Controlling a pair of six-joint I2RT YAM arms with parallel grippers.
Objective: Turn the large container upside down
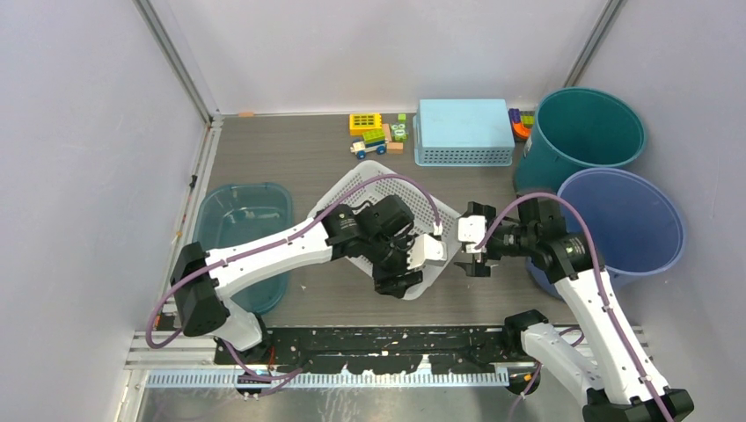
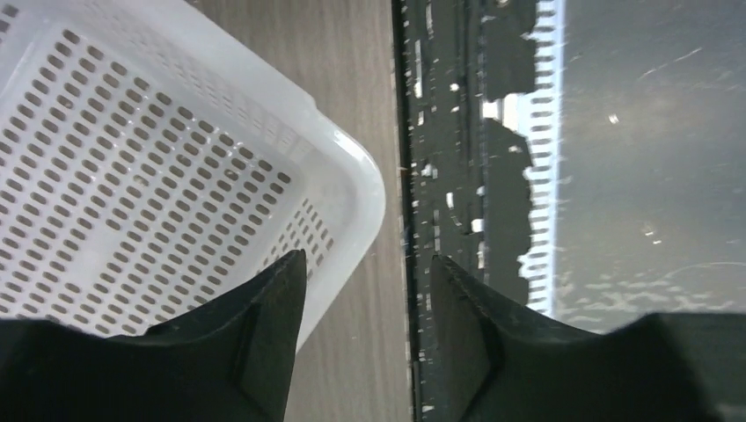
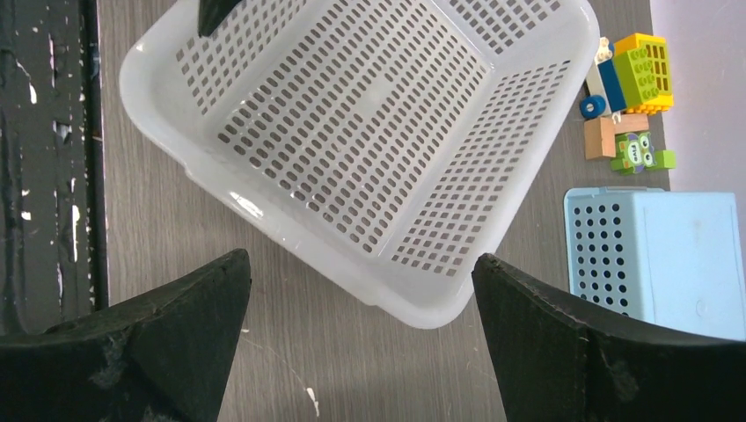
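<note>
The large container is a white perforated basket [image 1: 369, 189], standing open side up in the middle of the table. It also shows in the left wrist view [image 2: 158, 167] and the right wrist view [image 3: 369, 123]. My left gripper [image 1: 396, 280] is open over the basket's near corner. In its own view [image 2: 368, 258] one finger is over the basket's inside and the other over the black rail, holding nothing. My right gripper [image 1: 466, 242] is wide open and empty just right of the basket, with the basket's corner between its fingers in its own view [image 3: 361, 258].
A clear teal tub [image 1: 242, 229] sits at the left. A light blue basket [image 1: 464, 132], toy blocks [image 1: 374, 132], a teal bin [image 1: 585, 132] and a blue bin [image 1: 625, 224] stand at the back and right. A black rail [image 1: 378, 343] runs along the near edge.
</note>
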